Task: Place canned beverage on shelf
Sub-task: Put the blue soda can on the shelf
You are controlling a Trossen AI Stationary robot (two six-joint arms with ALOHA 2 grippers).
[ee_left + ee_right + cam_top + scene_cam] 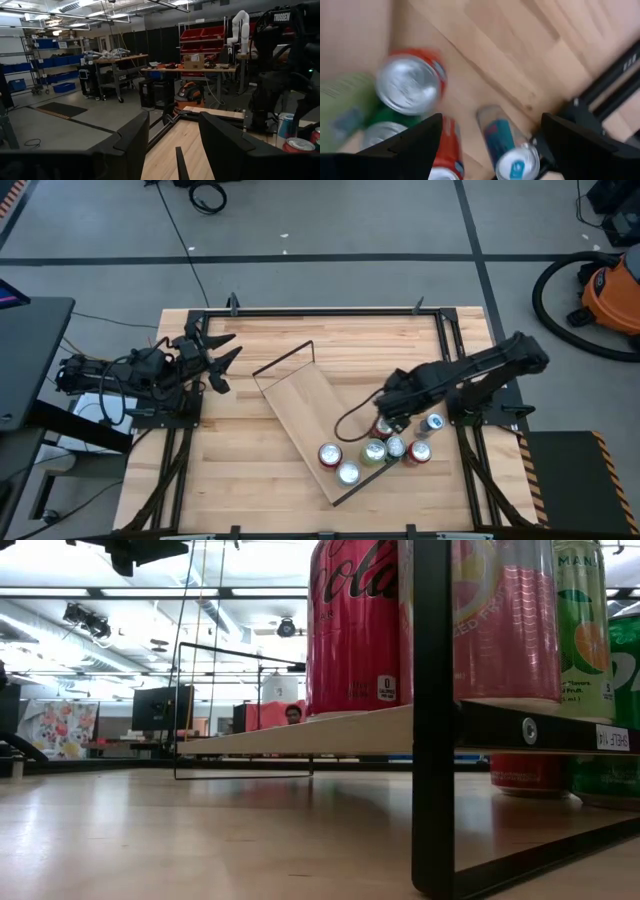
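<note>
The shelf (300, 415), a long light-wood board with a dark wire frame, lies slantwise on the tabletop. Three cans stand on its near end: a red one (330, 455), a pink one (348, 473) and a green one (373, 450). In the low view they stand on the board (330, 730): red (355, 625), pink (505, 620), green (585, 620). More cans stand on the table beside the shelf: a red one (410, 82), a green one, a slim blue one (507, 150) and another red one (447, 155). My right gripper (385, 418) hovers above these, open (490, 145), touching nothing. My left gripper (215, 360) waits open at the table's left (175, 140).
The cans beside the shelf stand close together (418, 452) near the right arm's base. A black frame rail (445, 360) runs along the table's right side. Much of the left half of the tabletop (240, 470) is bare wood. An orange vacuum (610, 295) stands on the floor beyond.
</note>
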